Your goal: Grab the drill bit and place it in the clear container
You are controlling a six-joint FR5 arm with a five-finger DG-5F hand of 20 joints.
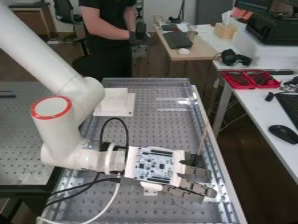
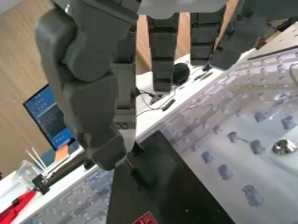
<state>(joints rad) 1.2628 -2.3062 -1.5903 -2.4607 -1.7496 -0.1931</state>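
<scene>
In the high view, you see the arm enter from ten o'clock, with the hand over the perforated bench, toward its three o'clock side. A circuit board sits on the hand's mount. Taking the hand as your dial's centre, a white block stands at eleven o'clock, red trays lie at one on the side table, and pale glare at twelve marks clear plastic. A thin brownish strip rises just beside the hand at about two; you can't tell what it is. In the wrist view, a slim, dark piece with a reddish-orange stretch shows right by the hand, against a black panel bearing a red label; it looks like the drill bit, though its tip and any fluting are too small for you to make out. You can't tell whether the hand is gripping it. Beside the panel spreads what looks like the perforated bench top, blotched, with a shiny round metal piece on it.
</scene>
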